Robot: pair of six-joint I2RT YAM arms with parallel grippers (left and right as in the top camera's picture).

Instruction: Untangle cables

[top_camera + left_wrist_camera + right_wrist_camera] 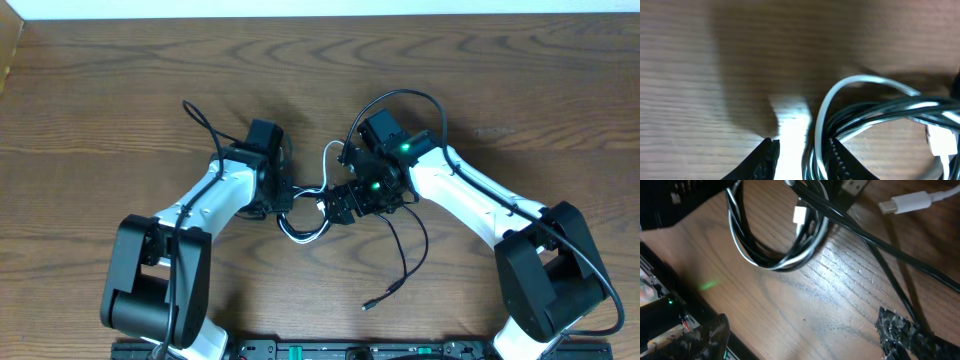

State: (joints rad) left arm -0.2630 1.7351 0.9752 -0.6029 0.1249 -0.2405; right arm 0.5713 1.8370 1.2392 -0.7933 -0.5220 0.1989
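black bumpy fingers [767, 155] of the left gripper [802, 157] sit closest, at 6 o'clock in the left wrist view. they are partly spread. the thin white and black cables [865, 107] run through the gap, close to the 3 o'clock finger, with bare space on the other side.

from above, the big brown wooden table [100, 90] fills the view. the white and black left arm [210, 195] reaches in from 8 o'clock and the white and black right arm [470, 195] from 4 o'clock. the cables make a loose loop in the middle, between both grippers. one long black cord [410, 240] trails toward 5 o'clock and ends in a tiny plug [370, 303].

the right gripper [800, 322] is spread wide with only table in its gap. a small white plug [905, 202] lies at 1 o'clock there.
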